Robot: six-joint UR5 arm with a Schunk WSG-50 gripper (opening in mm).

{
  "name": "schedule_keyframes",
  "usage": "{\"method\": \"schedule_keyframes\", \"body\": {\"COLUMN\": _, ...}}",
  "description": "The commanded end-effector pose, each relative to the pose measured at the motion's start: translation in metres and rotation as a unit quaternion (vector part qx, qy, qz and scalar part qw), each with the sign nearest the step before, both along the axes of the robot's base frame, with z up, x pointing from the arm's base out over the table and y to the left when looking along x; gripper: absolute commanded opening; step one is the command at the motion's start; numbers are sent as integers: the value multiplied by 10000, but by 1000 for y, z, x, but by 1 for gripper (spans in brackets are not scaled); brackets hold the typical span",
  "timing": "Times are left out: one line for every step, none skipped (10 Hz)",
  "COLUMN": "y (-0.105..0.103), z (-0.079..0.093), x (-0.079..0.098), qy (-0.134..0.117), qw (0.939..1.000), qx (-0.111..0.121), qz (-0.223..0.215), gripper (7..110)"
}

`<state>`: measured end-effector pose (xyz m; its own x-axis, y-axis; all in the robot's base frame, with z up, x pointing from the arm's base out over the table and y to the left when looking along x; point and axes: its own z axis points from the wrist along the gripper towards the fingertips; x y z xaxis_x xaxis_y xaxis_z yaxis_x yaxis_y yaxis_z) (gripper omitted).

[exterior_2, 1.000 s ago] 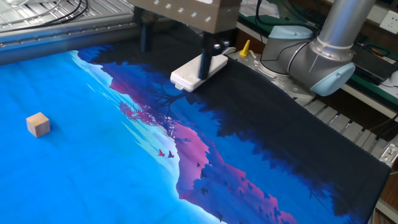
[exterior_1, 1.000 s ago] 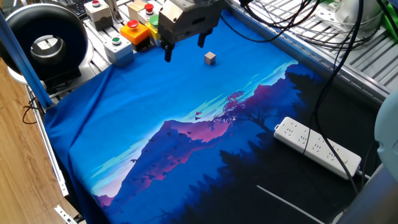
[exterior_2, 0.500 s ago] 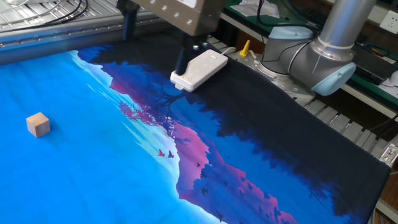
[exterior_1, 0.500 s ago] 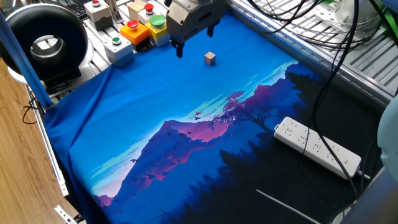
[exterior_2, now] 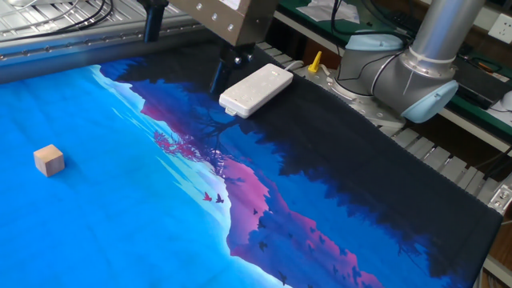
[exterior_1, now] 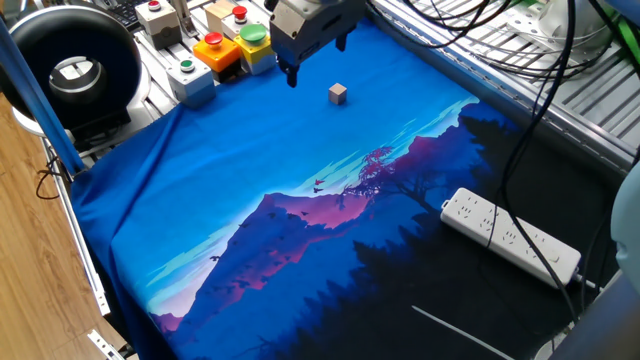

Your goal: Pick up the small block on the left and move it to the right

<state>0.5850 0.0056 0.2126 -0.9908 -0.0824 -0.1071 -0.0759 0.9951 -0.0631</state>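
The small block (exterior_1: pixel 338 93) is a tiny tan wooden cube lying alone on the blue part of the printed cloth; it also shows in the other fixed view (exterior_2: pixel 49 160) at the far left. My gripper (exterior_1: pixel 318 60) hangs above the cloth, a little behind and to the left of the block, apart from it. Its two dark fingers (exterior_1: pixel 293 76) stand spread and hold nothing. In the other fixed view the gripper (exterior_2: pixel 184 48) is at the top edge, well away from the block.
Button boxes stand to the left of the gripper: orange (exterior_1: pixel 218 52), yellow with a green button (exterior_1: pixel 254 42), grey (exterior_1: pixel 190 78). A white power strip (exterior_1: pixel 510 236) lies on the dark part of the cloth (exterior_2: pixel 256 88). A black round device (exterior_1: pixel 70 62) and cables (exterior_1: pixel 470 30) border the table.
The gripper has moved a short way toward the back of the table, closer to above the block, and stayed open. The block has not moved.
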Motion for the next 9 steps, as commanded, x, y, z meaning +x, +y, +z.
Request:
{"method": "schedule_keyframes", "body": {"y": 14, "z": 1, "x": -3, "qy": 53, "qw": 9993, "qx": 322, "qz": -190, "gripper": 7}}
{"method": "schedule_keyframes", "body": {"y": 40, "z": 5, "x": -11, "qy": 160, "qw": 9959, "qx": 886, "qz": -25, "gripper": 7}}
{"method": "schedule_keyframes", "body": {"y": 57, "z": 9, "x": -11, "qy": 116, "qw": 9920, "qx": 1258, "qz": 71, "gripper": 66}}
{"method": "schedule_keyframes", "body": {"y": 53, "z": 8, "x": -16, "qy": 210, "qw": 9927, "qx": 1184, "qz": 60, "gripper": 66}}
{"method": "schedule_keyframes", "body": {"y": 52, "z": 8, "x": -16, "qy": 216, "qw": 9931, "qx": 1152, "qz": 82, "gripper": 107}}
{"method": "schedule_keyframes", "body": {"y": 51, "z": 7, "x": -16, "qy": 215, "qw": 9932, "qx": 1141, "qz": 113, "gripper": 107}}
{"method": "schedule_keyframes", "body": {"y": 52, "z": 8, "x": -16, "qy": 206, "qw": 9929, "qx": 1163, "qz": 120, "gripper": 107}}
{"method": "schedule_keyframes", "body": {"y": 53, "z": 8, "x": -16, "qy": 205, "qw": 9928, "qx": 1169, "qz": 143, "gripper": 107}}
{"method": "schedule_keyframes", "body": {"y": 51, "z": 7, "x": -16, "qy": 188, "qw": 9931, "qx": 1142, "qz": 180, "gripper": 107}}
